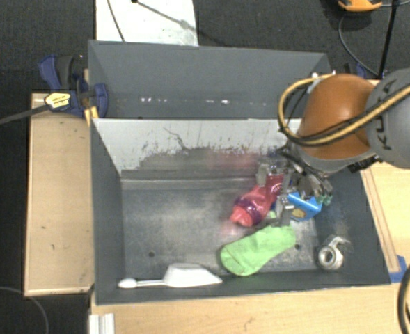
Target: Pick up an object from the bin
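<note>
At the right of the bin [177, 214], close under its back wall, we found the gripper [289, 193] set low among the things, between a pink bottle [255, 205] on the side toward the left wall and a blue piece [306, 204] toward the right wall. Both lay hard against it; whether either was pinched we could not establish, and we could not tell whether the pincer was spread or pressed together. A green cloth [257, 250] lay just beside the bottle toward the front edge, a metal ring [330, 254] near the front right corner, and a white brush [173, 277] along the front edge, well apart from the gripper. We judged the step in hand to be the grasp itself, with nothing yet lifted clear of the floor. The next move, in our judgement, called for a firm closing on one thing alone, most likely the bottle or the blue piece, then a straight lift clear of the back wall without dragging the neighbour along.
</note>
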